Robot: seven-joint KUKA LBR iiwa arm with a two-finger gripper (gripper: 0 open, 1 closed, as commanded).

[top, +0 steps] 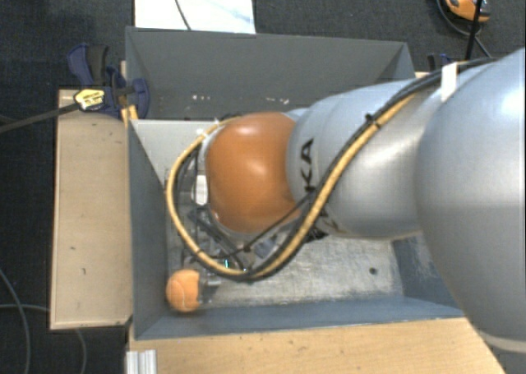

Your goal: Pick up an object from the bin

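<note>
Just left of the claw (pixel 207 270), whose opening I cannot tell, a small orange ball (pixel 183 291) lies in the bin (pixel 288 316) corner.

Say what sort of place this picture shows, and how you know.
Probably a robotics lab test cell: a silver robot arm reaches into a grey metal bin, where a small orange ball lies in the near-left corner.
</note>
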